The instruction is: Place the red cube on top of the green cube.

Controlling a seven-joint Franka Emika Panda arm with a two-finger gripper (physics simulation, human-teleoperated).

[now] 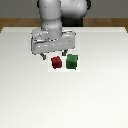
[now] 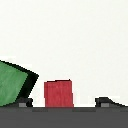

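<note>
Gripper hangs with jaws spread above the red cube, which we judge it will grasp, green cube just beside on the table.

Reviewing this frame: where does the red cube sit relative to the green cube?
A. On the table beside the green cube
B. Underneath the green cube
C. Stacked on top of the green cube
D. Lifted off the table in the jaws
A: in the exterior view the red cube rests on the white table next to the green cube, on the exterior view's left of it, with the gripper above and behind, not holding it.
</note>
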